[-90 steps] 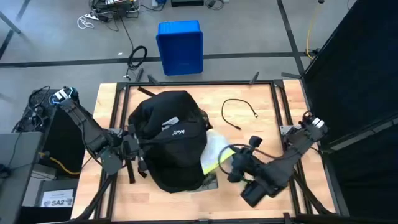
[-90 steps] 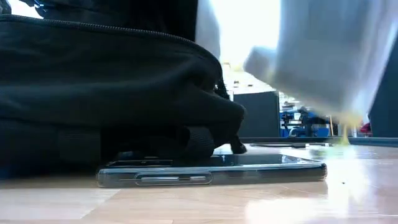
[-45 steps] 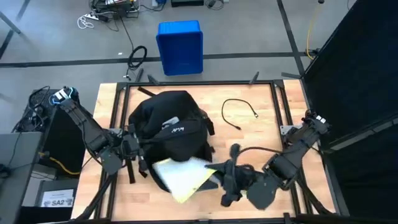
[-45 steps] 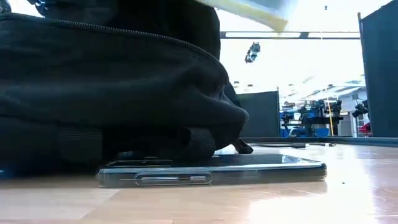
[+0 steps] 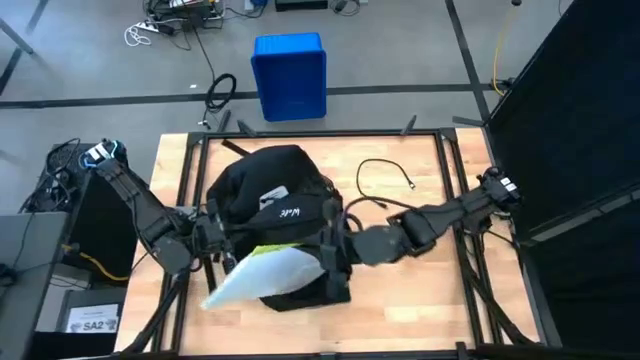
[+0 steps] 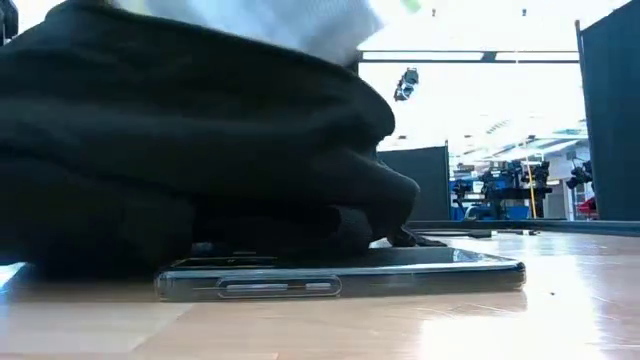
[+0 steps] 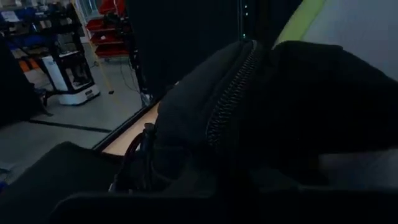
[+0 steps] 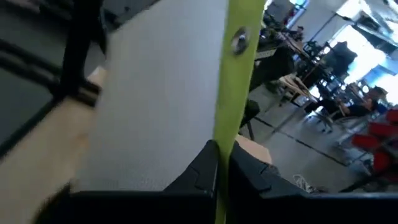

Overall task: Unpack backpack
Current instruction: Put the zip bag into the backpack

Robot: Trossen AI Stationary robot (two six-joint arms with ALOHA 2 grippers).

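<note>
Reaching across the middle of the table, the right gripper pinches the yellow-green edge of a flat white pouch, its fingers clenched on that strip. The pouch hangs tilted over the near side of the backpack, a pale sheet with a small metal snap on its green border. The backpack itself sits left of centre on the wooden table, rounded and black, with its white label facing up. At its left side the left gripper presses against the fabric; from here I cannot tell how its jaws stand, since the bag's zipper fills the wrist view. A dark phone lies flat under the bag's near edge. A thin black cable lies loose on the wood beyond the right arm, and a blue plastic box stands on the floor past the table.
</note>
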